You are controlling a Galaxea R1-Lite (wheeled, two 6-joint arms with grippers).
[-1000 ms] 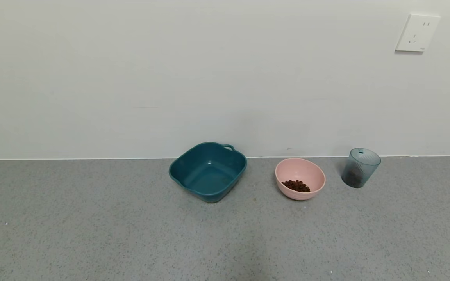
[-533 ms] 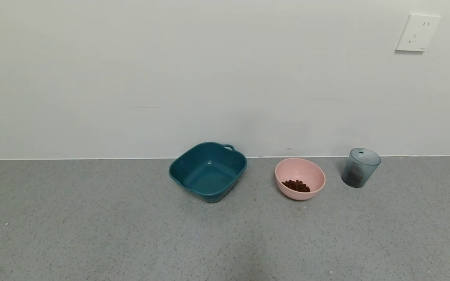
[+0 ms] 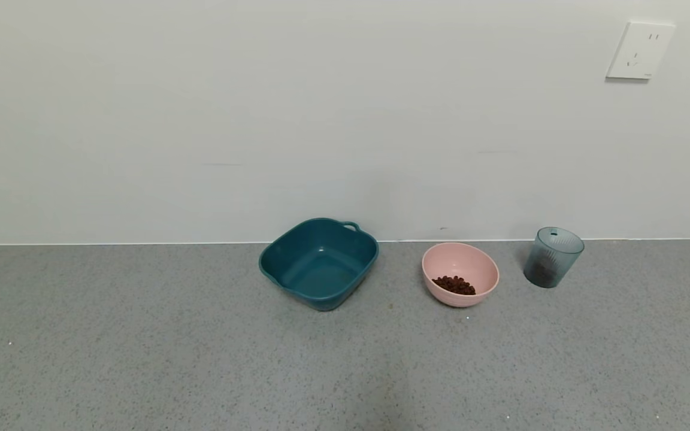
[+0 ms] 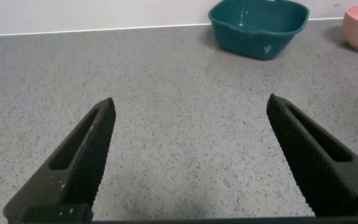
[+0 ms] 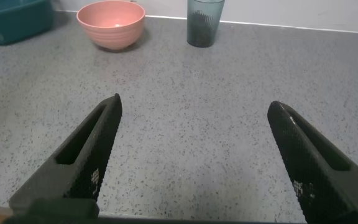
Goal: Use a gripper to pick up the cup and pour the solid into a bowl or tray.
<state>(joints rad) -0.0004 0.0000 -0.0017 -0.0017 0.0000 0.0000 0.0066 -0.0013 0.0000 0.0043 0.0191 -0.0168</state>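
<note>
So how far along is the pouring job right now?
Some brown pellets already lie in the pink bowl. The cup stands upright on the counter beside it, dark contents inside, ungrasped. Nothing is in hand: the left pincer and right pincer are both open, well back. Left: grasp, lift, pour.

We saw bare grey countertop (image 3: 201, 359) in front of everything. The cup (image 3: 552, 257) stood against the wall (image 3: 261, 120), with only the pink bowl (image 3: 460, 274) near its left.
</note>
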